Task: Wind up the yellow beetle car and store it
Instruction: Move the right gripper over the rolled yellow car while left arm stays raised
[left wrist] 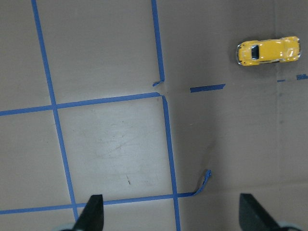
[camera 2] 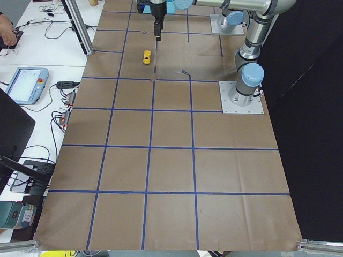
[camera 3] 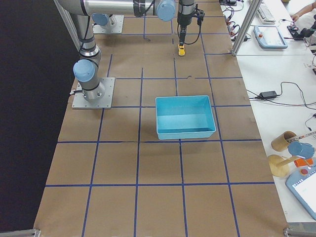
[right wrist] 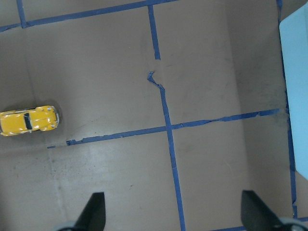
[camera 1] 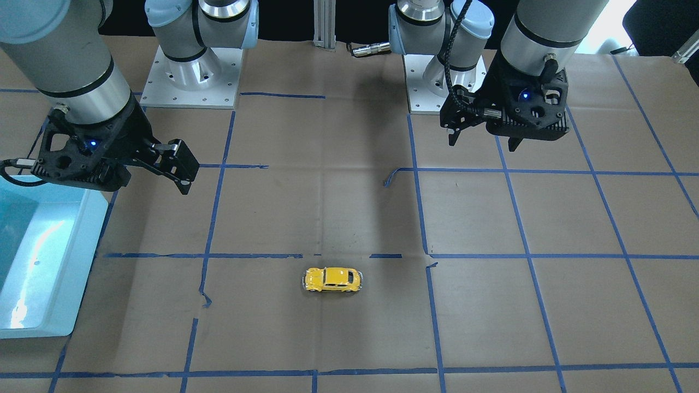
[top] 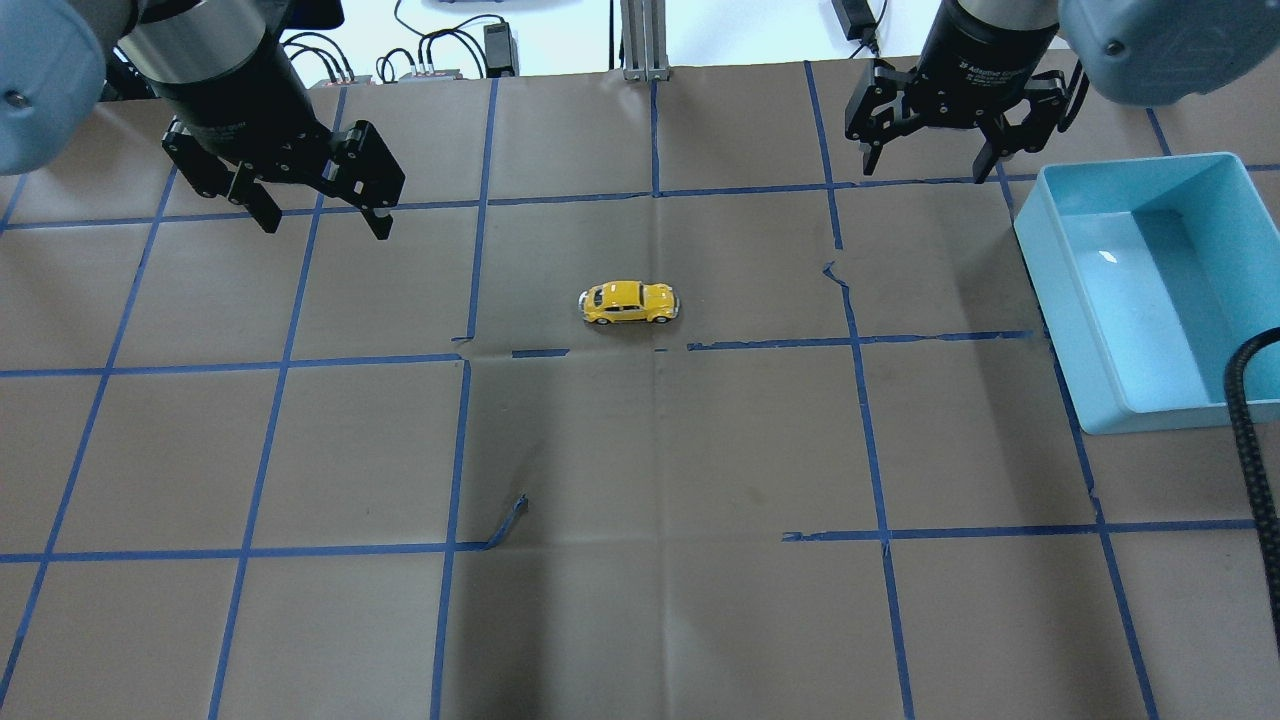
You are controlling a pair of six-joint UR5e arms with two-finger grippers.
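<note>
Robotics lab, going by my feeds. The left arm (camera 2: 251,43) and right arm (camera 3: 83,34) are industrial units, each bolted to a metal base plate (camera 2: 228,107). They share one long worktop (top: 640,620) papered in brown and marked off with a blue tape grid (top: 457,450). An aluminium frame post (camera 3: 245,24) stands at its edge.

Alongside runs a white side worktop (camera 3: 276,64) carrying a teach pendant (camera 3: 270,35), a power brick (camera 3: 269,94) and loose cables (camera 3: 296,98). A second pendant (camera 2: 27,84) lies at the other end. There is a black backdrop (camera 3: 24,98) on the robot's side.
</note>
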